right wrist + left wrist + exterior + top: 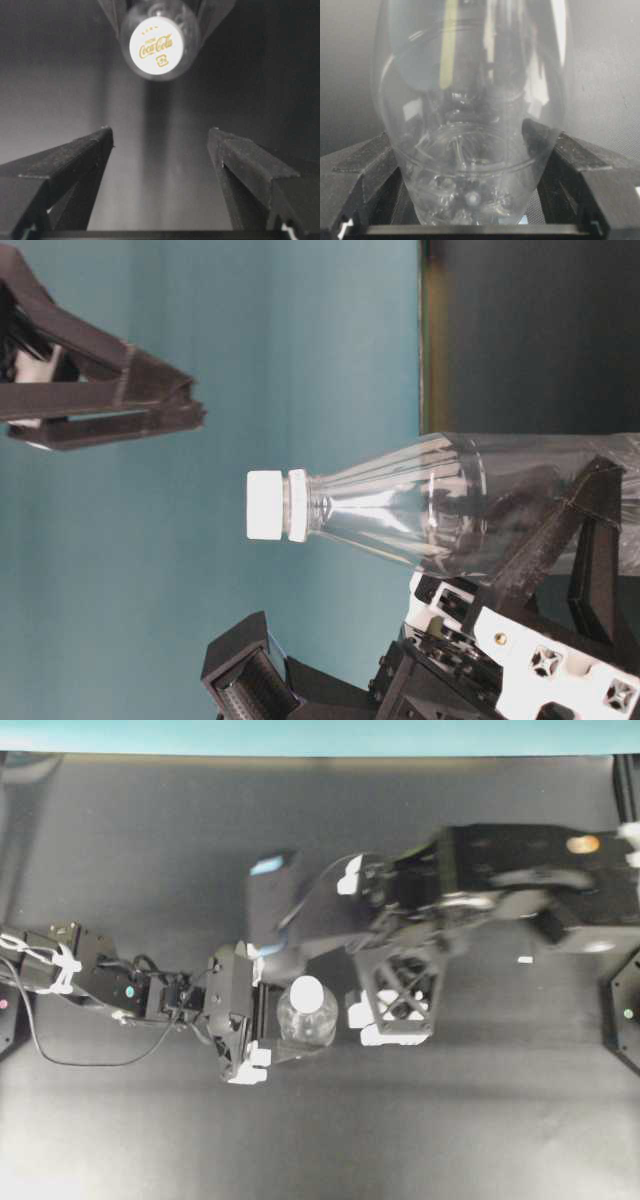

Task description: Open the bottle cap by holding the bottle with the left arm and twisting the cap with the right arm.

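Clear bottle (306, 1012) upright at table centre, pinched low by left gripper (470, 200). Right gripper (160, 150) spread, empty; white cap (156, 45) at twelve o'clock. We centre over cap, descend, then twist.

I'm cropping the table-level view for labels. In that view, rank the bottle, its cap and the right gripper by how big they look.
1. The bottle, largest, running off the frame edge.
2. The right gripper, partly cut off and perhaps nearer or farther, so only roughly placed.
3. The bottle cap, clearly smallest.
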Robot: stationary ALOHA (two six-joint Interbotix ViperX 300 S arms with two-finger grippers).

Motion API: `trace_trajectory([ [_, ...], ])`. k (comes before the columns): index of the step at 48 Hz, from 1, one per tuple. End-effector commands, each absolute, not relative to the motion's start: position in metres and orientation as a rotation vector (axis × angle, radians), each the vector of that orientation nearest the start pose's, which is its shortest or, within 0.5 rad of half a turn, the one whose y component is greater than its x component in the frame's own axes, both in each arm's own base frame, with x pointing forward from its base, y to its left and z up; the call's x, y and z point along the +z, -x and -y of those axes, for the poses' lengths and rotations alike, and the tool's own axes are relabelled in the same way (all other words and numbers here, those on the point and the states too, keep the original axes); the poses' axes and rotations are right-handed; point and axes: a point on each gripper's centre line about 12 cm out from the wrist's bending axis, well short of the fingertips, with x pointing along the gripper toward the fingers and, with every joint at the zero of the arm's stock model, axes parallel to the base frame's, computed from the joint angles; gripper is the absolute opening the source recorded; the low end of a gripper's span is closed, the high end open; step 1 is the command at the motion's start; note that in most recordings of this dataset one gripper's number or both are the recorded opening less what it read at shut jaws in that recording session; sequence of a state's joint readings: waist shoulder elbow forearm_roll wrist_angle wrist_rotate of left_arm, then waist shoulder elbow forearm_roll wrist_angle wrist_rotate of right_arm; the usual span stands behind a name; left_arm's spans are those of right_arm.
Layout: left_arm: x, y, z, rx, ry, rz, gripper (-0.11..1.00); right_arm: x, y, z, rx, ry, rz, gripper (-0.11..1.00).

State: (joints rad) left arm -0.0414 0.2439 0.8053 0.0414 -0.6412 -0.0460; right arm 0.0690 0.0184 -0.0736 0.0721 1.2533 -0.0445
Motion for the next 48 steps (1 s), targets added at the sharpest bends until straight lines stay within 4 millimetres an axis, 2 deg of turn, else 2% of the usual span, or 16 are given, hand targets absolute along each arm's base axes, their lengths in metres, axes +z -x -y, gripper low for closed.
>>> trace_trajectory([
  [1, 0.099, -0.389, 0.021, -0.069, 0.008, -0.407, 0.79, 0.351, -0.395, -0.038, 0.122, -0.011, -1.11, 0.74],
  [24, 0.101, -0.391, 0.021, -0.069, 0.006, -0.4, 0.79, 0.35, -0.357, -0.035, 0.077, -0.093, -0.989, 0.74],
  [43, 0.104, -0.395, 0.016, -0.057, 0.009, -0.39, 0.8, 0.348, -0.339, -0.034, 0.078, -0.106, -0.859, 0.74],
  [48, 0.105, -0.395, 0.015, -0.052, 0.011, -0.389, 0.92, 0.348, -0.334, -0.034, 0.081, -0.11, -0.819, 0.74],
])
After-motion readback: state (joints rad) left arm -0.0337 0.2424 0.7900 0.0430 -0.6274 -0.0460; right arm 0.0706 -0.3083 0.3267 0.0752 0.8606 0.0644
